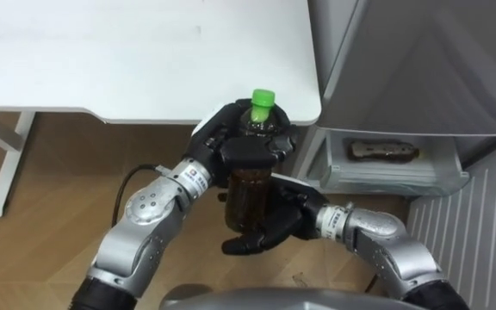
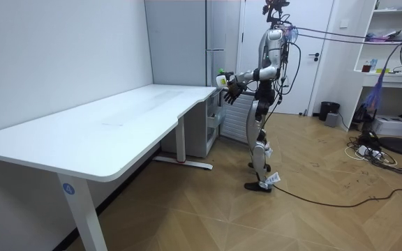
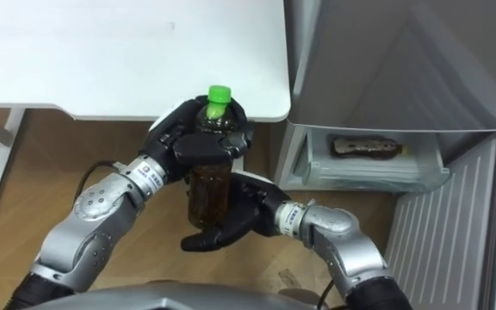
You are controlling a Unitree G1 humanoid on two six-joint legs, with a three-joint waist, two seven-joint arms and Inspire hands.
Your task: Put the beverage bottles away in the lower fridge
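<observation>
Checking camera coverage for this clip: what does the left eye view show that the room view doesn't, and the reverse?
Left eye view: the left hand curled round the bottle near its cap, the right hand cupping its base, and a second bottle lying in the open drawer. Room view: the robot standing at the desk's end before the fridge, with a door behind. Both: the green-capped bottle, desk and fridge.

Glossy plastic, matt black, smooth white, grained wood.
Clear shiny plastic for the bottle (image 1: pixel 248 194), smooth green plastic for its cap (image 1: pixel 263 97); matt black casing on left hand (image 1: pixel 226 138) and right hand (image 1: pixel 278 224); smooth matt white on the table (image 1: pixel 127 60); wood-grain planks with faint sheen for the floor (image 1: pixel 50 189); smooth grey metal for the fridge (image 1: pixel 420 60); translucent plastic for its drawer (image 1: pixel 394 182).
</observation>
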